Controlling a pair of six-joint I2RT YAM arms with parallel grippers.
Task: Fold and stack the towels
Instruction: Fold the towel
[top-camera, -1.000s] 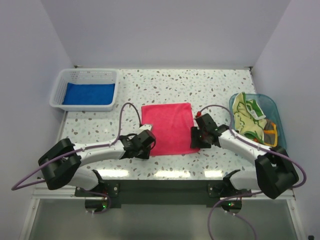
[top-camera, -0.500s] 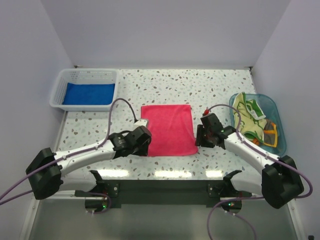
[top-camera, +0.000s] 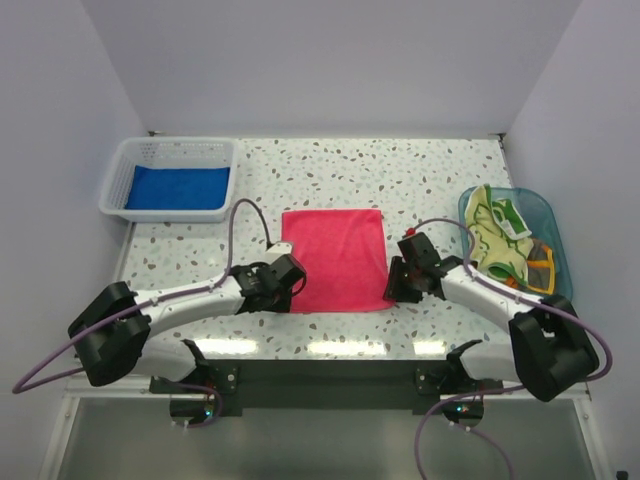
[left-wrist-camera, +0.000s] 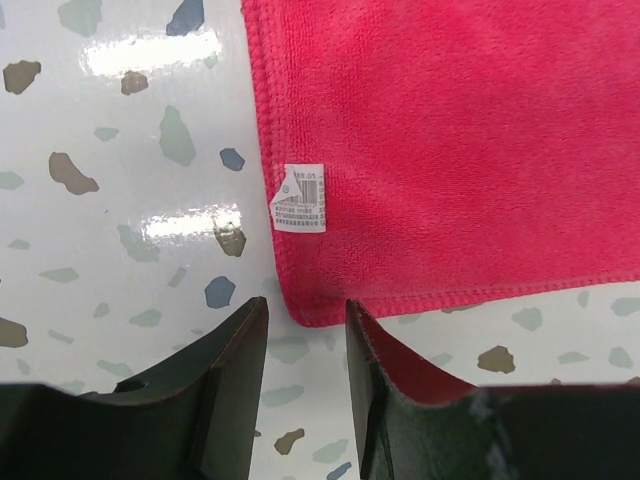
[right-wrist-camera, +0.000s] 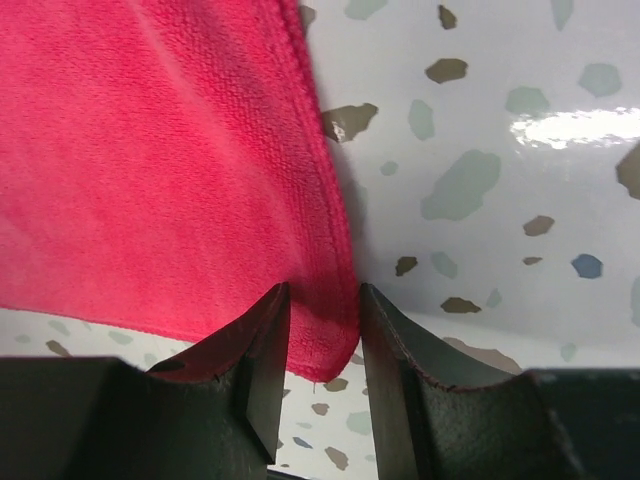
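A pink towel (top-camera: 338, 258) lies flat in the middle of the table. My left gripper (top-camera: 292, 290) is open at the towel's near left corner. In the left wrist view that corner (left-wrist-camera: 310, 305) lies just ahead of the gap of the left gripper (left-wrist-camera: 306, 305), beside a white label (left-wrist-camera: 300, 198). My right gripper (top-camera: 398, 288) stands open at the near right corner. Seen from the right wrist, the pink towel (right-wrist-camera: 150, 180) has this corner down in the gap of the right gripper (right-wrist-camera: 324, 290), and the cloth still lies flat.
A white slotted basket (top-camera: 118, 178) at the back left holds a folded blue towel (top-camera: 178, 187). A clear blue tub (top-camera: 547, 212) at the right holds a crumpled green and yellow towel (top-camera: 495, 235) and a dark grey one with orange trim (top-camera: 540, 272).
The left gripper has shifted slightly toward the towel's near left corner. The right jaws have narrowed around the right corner. The towel has not moved.
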